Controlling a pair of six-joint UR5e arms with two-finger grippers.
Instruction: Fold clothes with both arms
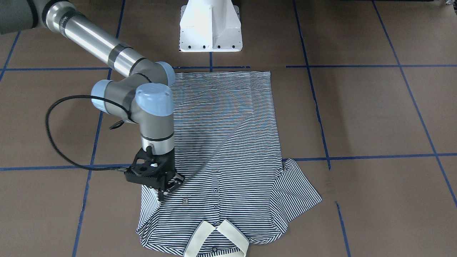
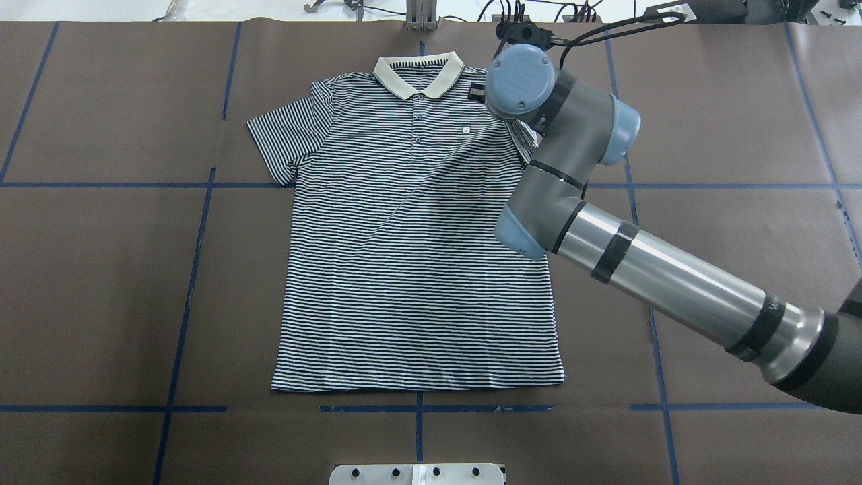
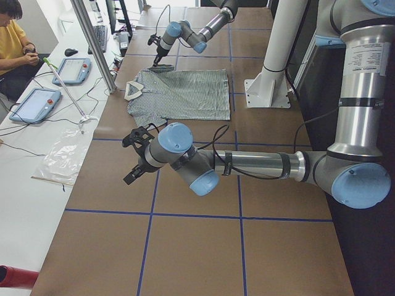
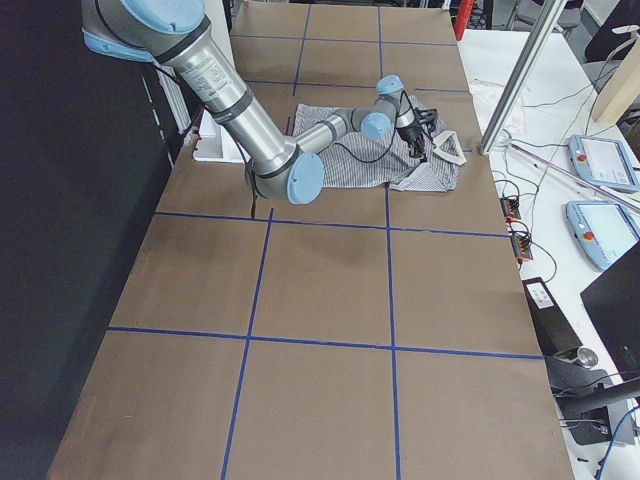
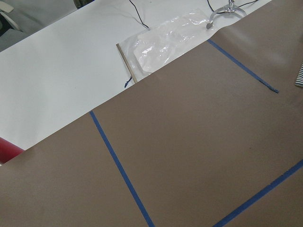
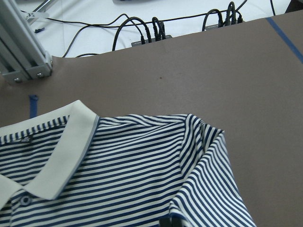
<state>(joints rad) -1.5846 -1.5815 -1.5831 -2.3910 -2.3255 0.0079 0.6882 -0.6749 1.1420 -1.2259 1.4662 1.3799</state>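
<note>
The navy-and-white striped polo shirt [image 2: 417, 256] lies face up on the brown table, its cream collar [image 2: 419, 71] at the far side from the robot. The right gripper [image 1: 167, 191] is a little above the shirt's chest beside the small logo [image 1: 185, 200]. It appears shut on the sleeve on the robot's right side, which is bunched and drawn inward [image 6: 208, 156]. The other sleeve [image 1: 296, 189] lies spread flat. The left gripper [image 3: 131, 176] hovers over bare table well away from the shirt; it is open.
The white pedestal base [image 1: 210, 26] stands just behind the shirt's hem. Blue tape lines [image 2: 202, 222] cross the table. Along the operators' side are a white bench with tablets [image 3: 34, 102], a clear plastic bag [image 5: 170, 40], cables [image 6: 151, 28], an aluminium post [image 3: 92, 43] and a seated person [image 3: 12, 37].
</note>
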